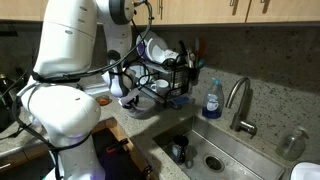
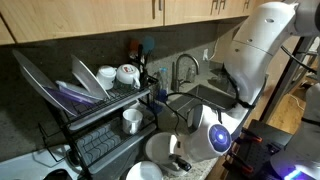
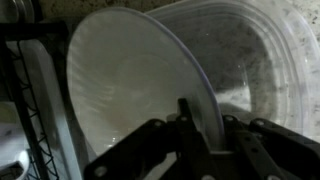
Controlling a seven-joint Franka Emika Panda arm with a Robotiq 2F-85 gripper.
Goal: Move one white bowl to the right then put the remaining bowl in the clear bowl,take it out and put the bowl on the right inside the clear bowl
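In the wrist view the claw (image 3: 215,125) comes in from the bottom edge. Its dark fingers (image 3: 190,125) sit on either side of the rim of a white bowl (image 3: 130,80) and, as far as can be seen, are still closing on it. The bowl stands tilted on edge. The clear bowl (image 3: 265,60) sits just behind it to the right, though whether the two touch is unclear. A black wire dish rack (image 3: 35,90) stands at the left. In an exterior view the arm (image 2: 255,50) bends low in front of that rack, near the sink (image 2: 205,95).
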